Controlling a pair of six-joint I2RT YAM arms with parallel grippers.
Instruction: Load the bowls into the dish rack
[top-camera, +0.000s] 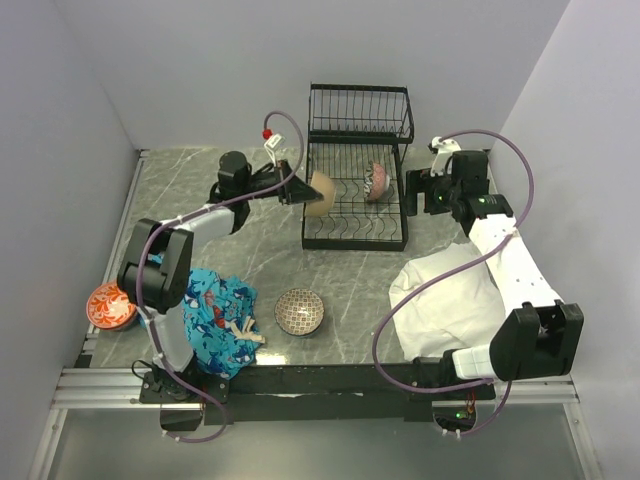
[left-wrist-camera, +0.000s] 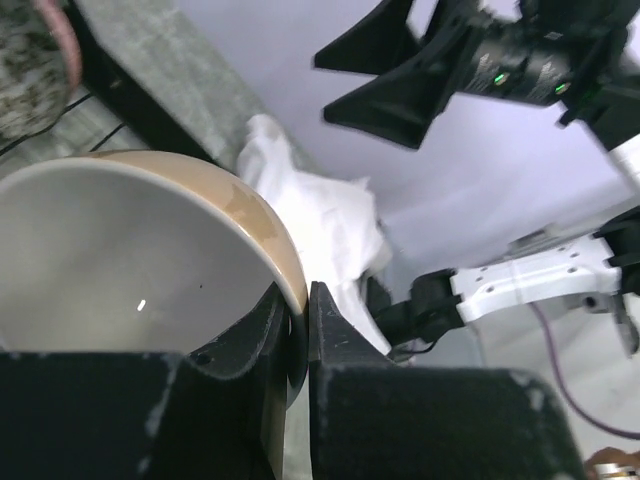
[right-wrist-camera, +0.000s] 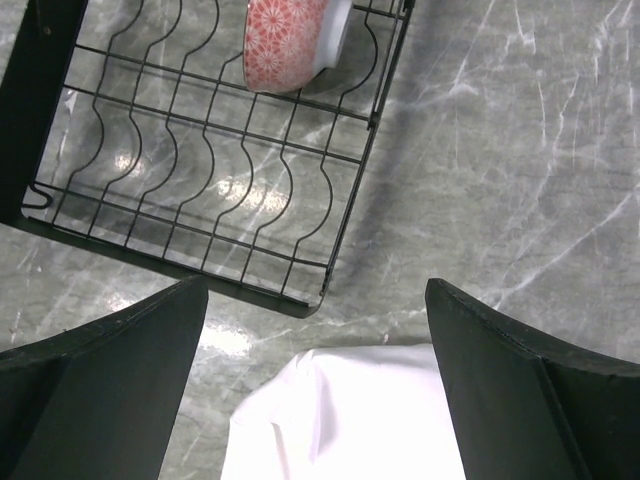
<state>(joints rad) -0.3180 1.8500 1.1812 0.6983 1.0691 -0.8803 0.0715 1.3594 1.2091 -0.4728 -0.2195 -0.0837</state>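
The black wire dish rack stands at the back centre, with a pink patterned bowl on edge in its base; the bowl also shows in the right wrist view. My left gripper is shut on the rim of a tan bowl with a pale inside, held over the rack's left end. My right gripper is open and empty, just right of the rack, above the table. A brown patterned bowl sits on the table at the front centre. An orange bowl sits at the far left.
A white cloth lies at the front right, under the right arm, and shows below my right gripper. A blue patterned cloth with small pale utensils lies at the front left. The rack's upper basket tier stands against the back wall.
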